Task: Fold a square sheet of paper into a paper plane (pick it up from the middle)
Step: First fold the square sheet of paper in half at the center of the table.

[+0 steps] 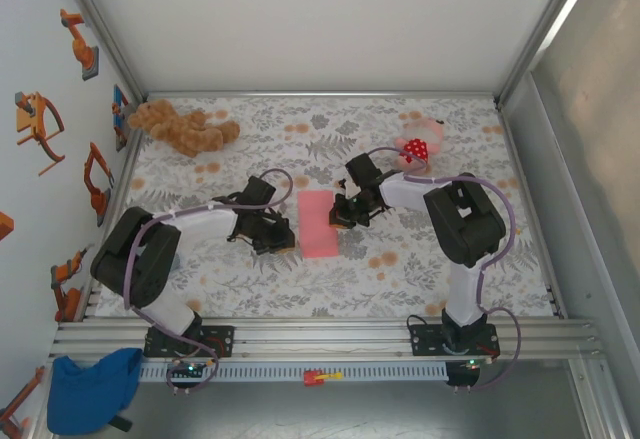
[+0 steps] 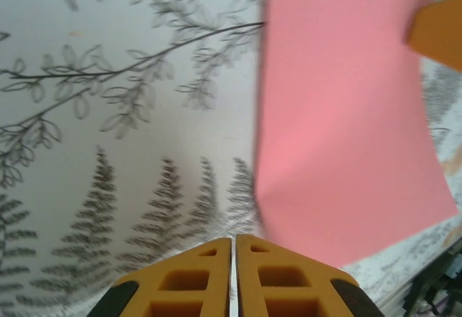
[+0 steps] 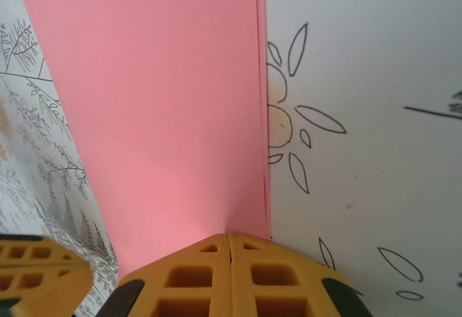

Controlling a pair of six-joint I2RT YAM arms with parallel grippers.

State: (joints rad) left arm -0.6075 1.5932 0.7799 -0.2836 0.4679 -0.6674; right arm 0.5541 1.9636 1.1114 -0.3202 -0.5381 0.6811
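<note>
left pincer (image 2: 233, 241) clenched just beside, and right pincer (image 3: 229, 236) clenched with its tip at the edge of, the salmon-pink square sheet of paper (image 3: 159, 100), which lies folded into a narrow rectangle flat on the floral desk (image 1: 300, 279) between them.

**Reaching inward, jaws closed**

The left arm (image 1: 185, 227) bends toward the centre, and the left gripper (image 1: 272, 233) sits low with its fingers (image 2: 189, 274) pressed together (barely a slit between them). The right arm (image 1: 450, 209) mirrors it, and the right gripper (image 1: 345, 214) is closed too.
</note>
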